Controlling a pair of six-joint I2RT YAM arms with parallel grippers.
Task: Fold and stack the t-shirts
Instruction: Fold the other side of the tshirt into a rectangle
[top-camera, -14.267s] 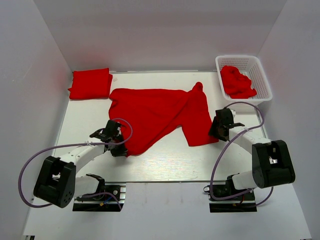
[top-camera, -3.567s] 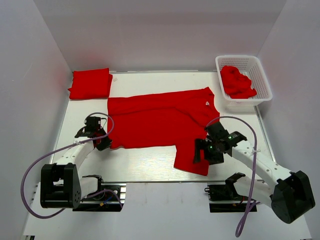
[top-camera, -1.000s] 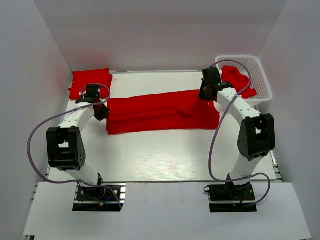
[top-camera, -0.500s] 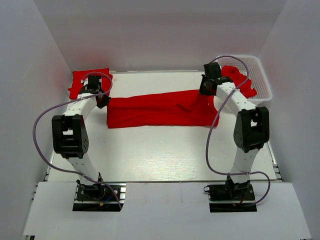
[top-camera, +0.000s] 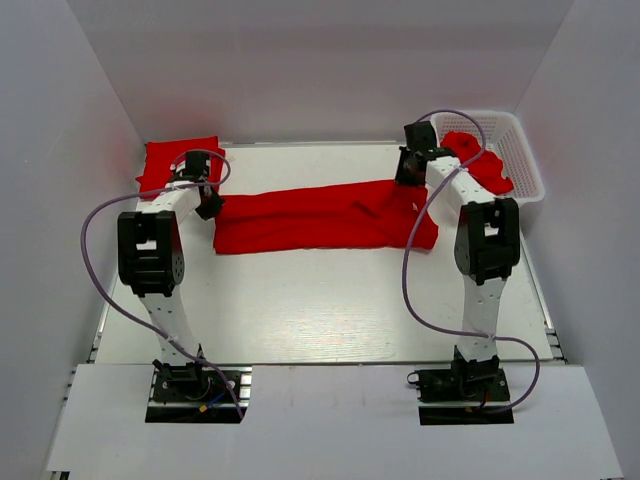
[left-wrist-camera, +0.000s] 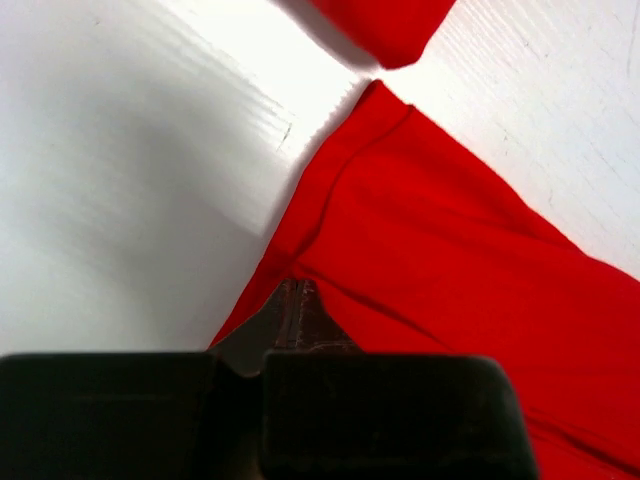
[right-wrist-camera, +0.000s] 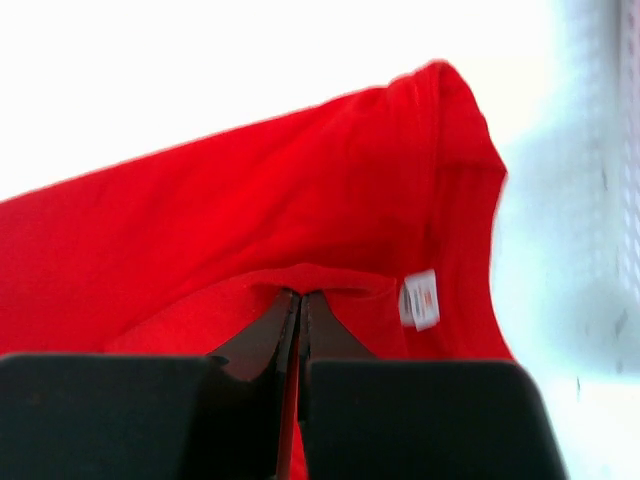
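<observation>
The jaws of the left arm (top-camera: 150, 255) are shut, pinching the hem at the left end of the red t-shirt (top-camera: 320, 215). In the left wrist view the cloth (left-wrist-camera: 450, 260) bunches into a small peak right where the two fingertips (left-wrist-camera: 300, 305) meet. The jaws of the right arm (top-camera: 487, 240) are also closed tight, on the shirt's far right corner. The right wrist view shows them nipping a fold of fabric (right-wrist-camera: 230, 230) just beside the white neck label (right-wrist-camera: 422, 298).

The shirt lies on the white desk (top-camera: 320, 310) as a long band folded lengthwise. It runs left to right across the far half, with both arms stretched out to its two ends. Its right end is slightly wider and rumpled, with a flap hanging toward the near side.

A folded red t-shirt (top-camera: 165, 160) sits in the far left corner of the desk, just beyond the left jaws. One of its corners (left-wrist-camera: 385, 25) nearly meets the end of the held shirt in the left wrist view. I cannot tell whether it is one shirt or several.

At the far right stands a white lattice basket (top-camera: 520, 140) with a crumpled red t-shirt (top-camera: 485, 170) inside. The basket's wall (right-wrist-camera: 630, 60) shows as a blur at the edge of the right wrist view. A purple cable (top-camera: 95, 260) loops along each arm.
</observation>
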